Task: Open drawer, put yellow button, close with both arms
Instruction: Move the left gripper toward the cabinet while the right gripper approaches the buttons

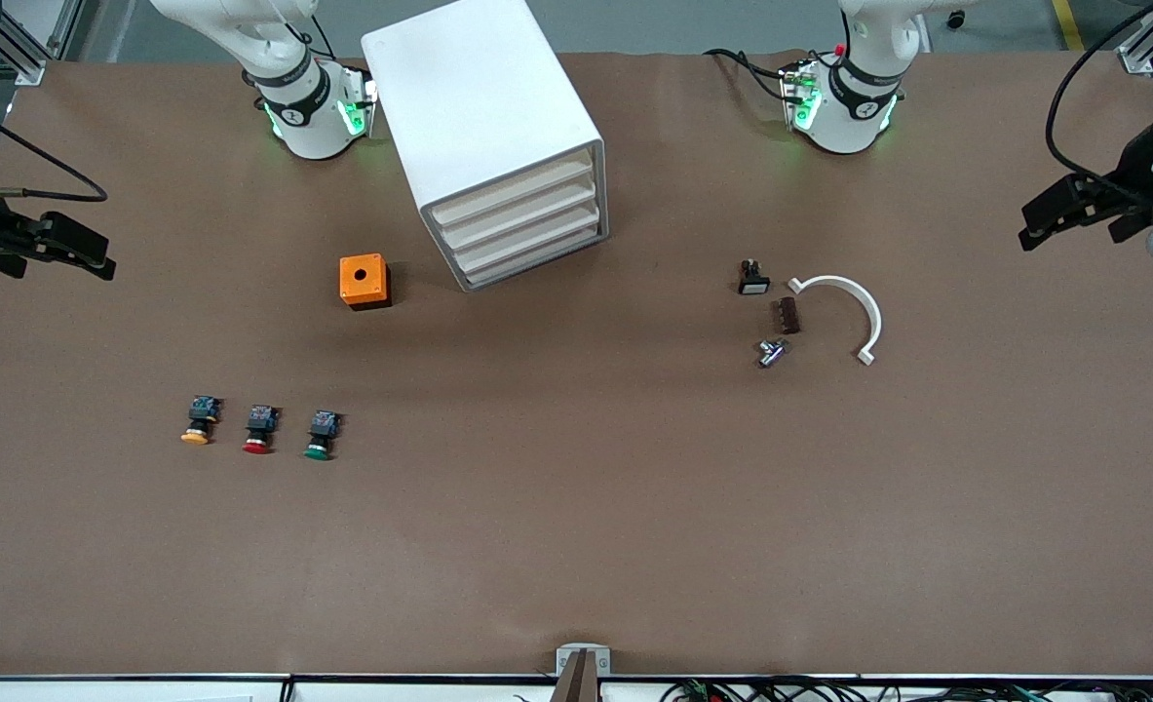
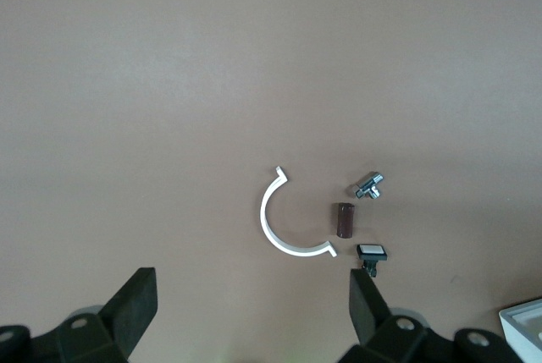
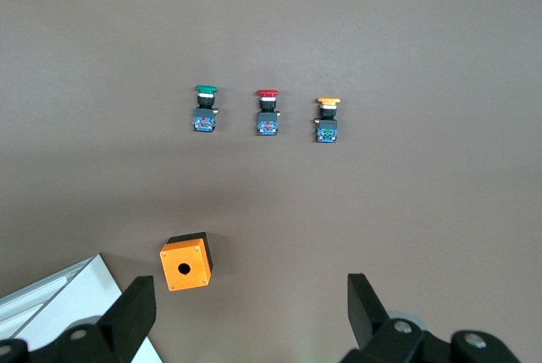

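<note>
Nearest the front camera, toward the right arm's end of the worktop [image 1: 576, 546], three push buttons lie in a row on their sides: the yellow button [image 1: 199, 420] at the outer end, the red-capped button [image 1: 260, 429] in the middle and the green-capped button [image 1: 322, 435] closest to the table's centre, each apart from the next. Farther from the camera sit an orange box [image 1: 365, 282] with a round hole on top and, toward the left arm's end, a white curved clip [image 1: 844, 314], a small brown block [image 1: 786, 316], a metal fitting [image 1: 770, 352] and a black switch [image 1: 752, 278]. Farther still stands the white cabinet [image 1: 479, 107], turned at an angle, with all four drawers shut; the drawer [image 1: 513, 193] that matters is the uppermost. Nothing of the task looks done yet, so the step in hand is likely the opening: a gripper should approach square to the angled cream front, catch only the top lip, and pull along the cabinet's own axis so the box does not swivel; the other arm could steady the cabinet. The right gripper [image 1: 50, 244] hovers high over the edge of its end of the worktop, fingers spread wide and empty, pointing down at the buttons. The left gripper [image 1: 1063, 210] hangs likewise over its own end, fingers wide apart, holding nothing.
</note>
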Robot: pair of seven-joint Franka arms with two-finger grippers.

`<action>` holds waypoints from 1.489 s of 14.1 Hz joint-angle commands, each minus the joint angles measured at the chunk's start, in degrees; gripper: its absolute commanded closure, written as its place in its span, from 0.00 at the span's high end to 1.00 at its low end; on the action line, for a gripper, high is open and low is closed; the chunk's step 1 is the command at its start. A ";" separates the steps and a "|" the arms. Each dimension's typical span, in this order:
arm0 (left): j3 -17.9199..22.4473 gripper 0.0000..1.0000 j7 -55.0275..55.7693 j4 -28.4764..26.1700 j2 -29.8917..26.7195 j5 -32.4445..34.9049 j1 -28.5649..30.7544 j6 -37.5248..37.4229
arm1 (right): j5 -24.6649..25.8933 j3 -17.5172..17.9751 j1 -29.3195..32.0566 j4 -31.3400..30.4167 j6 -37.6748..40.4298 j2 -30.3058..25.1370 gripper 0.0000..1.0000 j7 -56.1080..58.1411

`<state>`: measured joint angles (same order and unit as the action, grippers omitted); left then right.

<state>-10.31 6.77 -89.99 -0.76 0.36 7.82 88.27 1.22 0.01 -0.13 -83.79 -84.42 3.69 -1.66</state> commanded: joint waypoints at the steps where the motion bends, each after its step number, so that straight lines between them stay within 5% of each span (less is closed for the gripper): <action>1: -0.41 1.00 -1.49 3.60 4.88 -0.10 0.01 -1.44 | -0.43 -0.28 0.30 0.38 0.31 0.18 1.00 -0.10; 8: -1.03 1.00 3.05 3.68 13.41 -0.01 -2.88 -1.18 | 0.62 -0.72 1.53 0.73 -2.15 5.53 1.00 0.16; 13: -0.94 1.00 21.83 3.77 19.38 -0.36 -9.21 1.01 | 0.26 -0.63 3.74 0.21 -8.47 16.07 1.00 0.34; 21: -0.85 1.00 50.85 6.31 27.03 -0.18 -22.22 4.19 | 0.01 -0.54 9.07 -8.23 -22.07 16.26 1.00 12.45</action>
<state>-11.44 52.25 -86.62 24.04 0.36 -12.02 92.88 1.36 -1.39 5.32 -88.88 -102.47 21.36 6.40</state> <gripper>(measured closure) 0.000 0.000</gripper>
